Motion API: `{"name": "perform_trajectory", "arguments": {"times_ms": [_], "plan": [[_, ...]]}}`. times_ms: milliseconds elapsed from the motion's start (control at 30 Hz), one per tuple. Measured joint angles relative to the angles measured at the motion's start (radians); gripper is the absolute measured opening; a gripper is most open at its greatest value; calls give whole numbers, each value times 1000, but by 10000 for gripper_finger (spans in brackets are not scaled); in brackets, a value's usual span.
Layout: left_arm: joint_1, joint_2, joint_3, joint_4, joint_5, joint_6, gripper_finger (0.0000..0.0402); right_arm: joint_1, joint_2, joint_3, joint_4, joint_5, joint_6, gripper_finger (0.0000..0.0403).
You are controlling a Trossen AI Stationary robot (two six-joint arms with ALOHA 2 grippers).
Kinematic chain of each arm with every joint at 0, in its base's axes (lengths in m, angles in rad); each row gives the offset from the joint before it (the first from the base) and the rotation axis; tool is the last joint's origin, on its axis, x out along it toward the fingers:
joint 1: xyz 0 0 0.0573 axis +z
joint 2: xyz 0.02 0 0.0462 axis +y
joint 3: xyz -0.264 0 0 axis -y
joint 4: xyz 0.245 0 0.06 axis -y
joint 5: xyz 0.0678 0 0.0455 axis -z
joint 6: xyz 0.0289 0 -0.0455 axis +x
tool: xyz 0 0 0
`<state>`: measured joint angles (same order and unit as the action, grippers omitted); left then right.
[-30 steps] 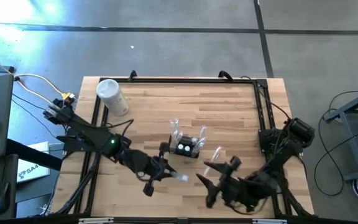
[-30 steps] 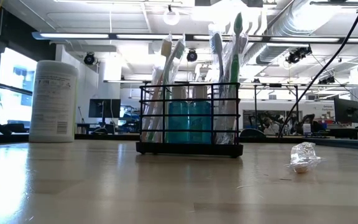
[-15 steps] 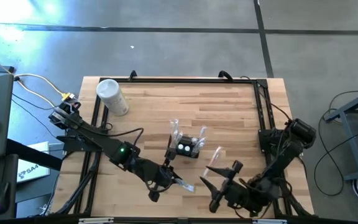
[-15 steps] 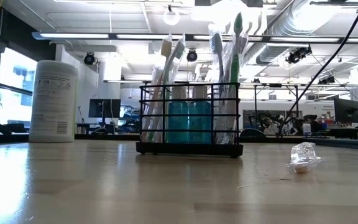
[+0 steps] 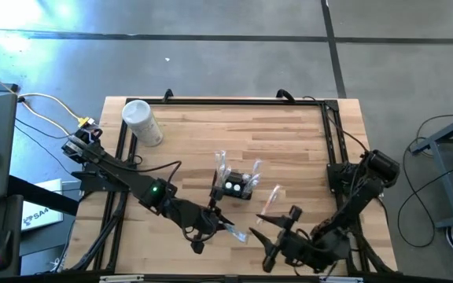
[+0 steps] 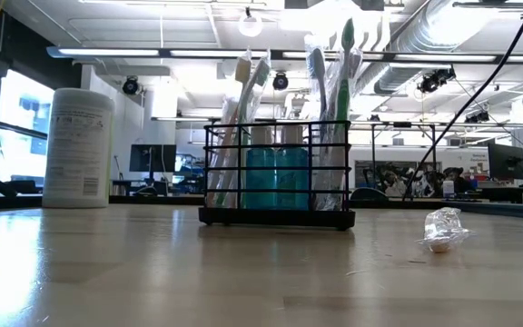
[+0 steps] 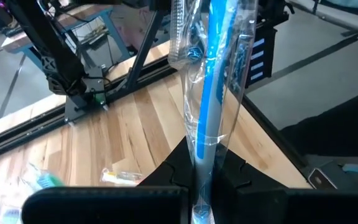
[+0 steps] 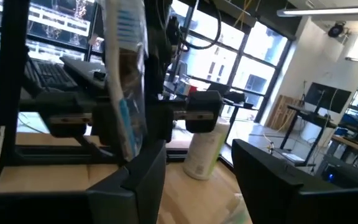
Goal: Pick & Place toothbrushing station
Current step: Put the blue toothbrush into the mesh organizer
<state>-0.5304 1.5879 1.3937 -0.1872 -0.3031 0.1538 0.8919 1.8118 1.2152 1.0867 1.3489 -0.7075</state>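
High view: a wrapped toothbrush (image 5: 234, 232), clamped in the left claw (image 5: 215, 226), was carried toward the counter's (image 5: 289, 126) near edge, beside the open right claw (image 5: 270, 236), away from the toothbrushing station (image 5: 237, 185).

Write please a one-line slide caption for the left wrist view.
Left gripper holding a plastic-wrapped blue toothbrush above the wooden table.

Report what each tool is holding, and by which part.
The left tool pinches a blue toothbrush in clear plastic wrap at its lower end. Whether the right tool grips anything cannot be told.
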Motion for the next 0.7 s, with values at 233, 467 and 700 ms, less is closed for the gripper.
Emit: {"name": "perform_trajectory", "arguments": {"times_ms": [233, 467, 700], "plan": [[0, 0, 0, -34, 0, -30, 19, -35, 0, 1, -185, -57, 181, 176], [0, 0, 0, -63, -1, -56, 19, -18, 0, 1, -271, -63, 212, 176], [19, -3, 0, -79, -81, 106, 19, -33, -5, 1, -270, -62, 176, 176]]}}
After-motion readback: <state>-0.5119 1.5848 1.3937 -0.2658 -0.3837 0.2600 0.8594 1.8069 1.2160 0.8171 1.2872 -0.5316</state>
